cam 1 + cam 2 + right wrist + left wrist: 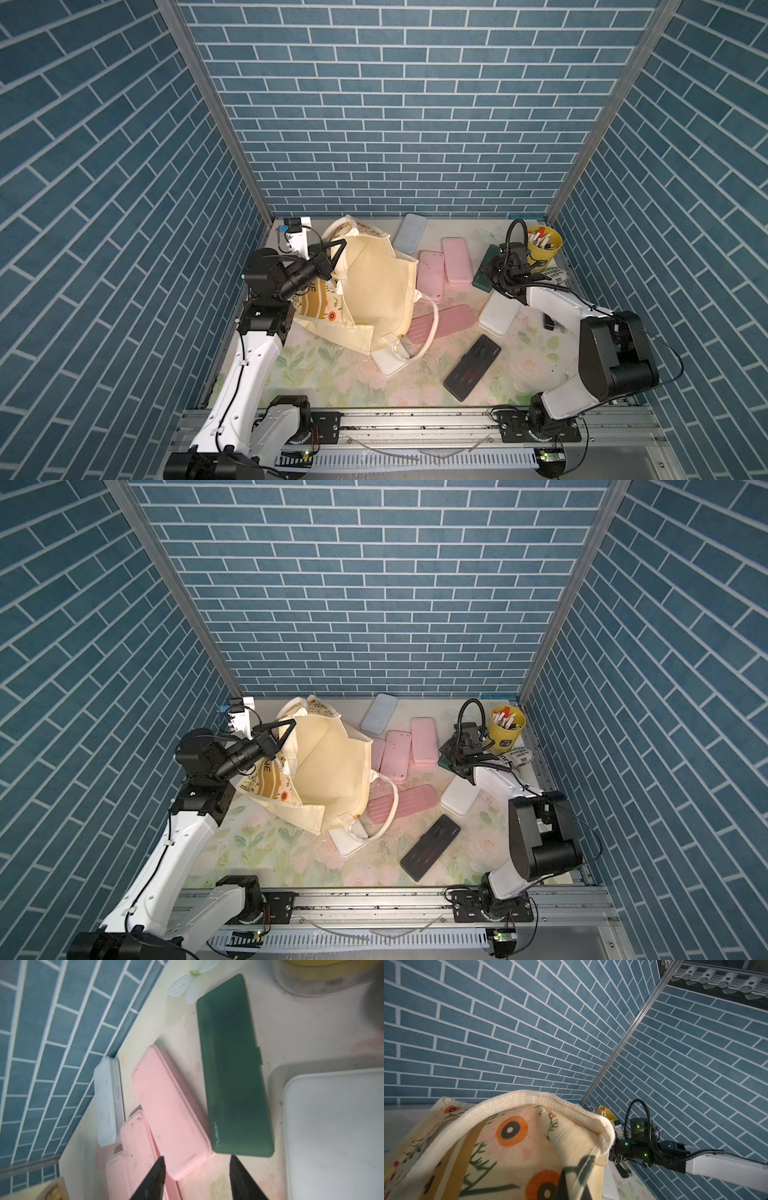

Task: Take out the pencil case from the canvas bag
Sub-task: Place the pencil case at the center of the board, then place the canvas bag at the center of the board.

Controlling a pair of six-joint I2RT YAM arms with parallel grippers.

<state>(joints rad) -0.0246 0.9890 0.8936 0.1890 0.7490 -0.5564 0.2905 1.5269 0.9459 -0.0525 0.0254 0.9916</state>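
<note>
Between left fingers, canvas bag rim, seemingly pinched

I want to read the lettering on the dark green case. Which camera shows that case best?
The right wrist view: the green case lies whole and close, lettering visible. Both top views show only a sliver beside the right arm; the left wrist view shows none.

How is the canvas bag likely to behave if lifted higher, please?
Probably floppy: the canvas bag sags in folds below the left gripper, shut on its edge. Its crumpled base lies on the table, so it may drag. Its handle crosses the ribbed pink case and might tug it.
</note>
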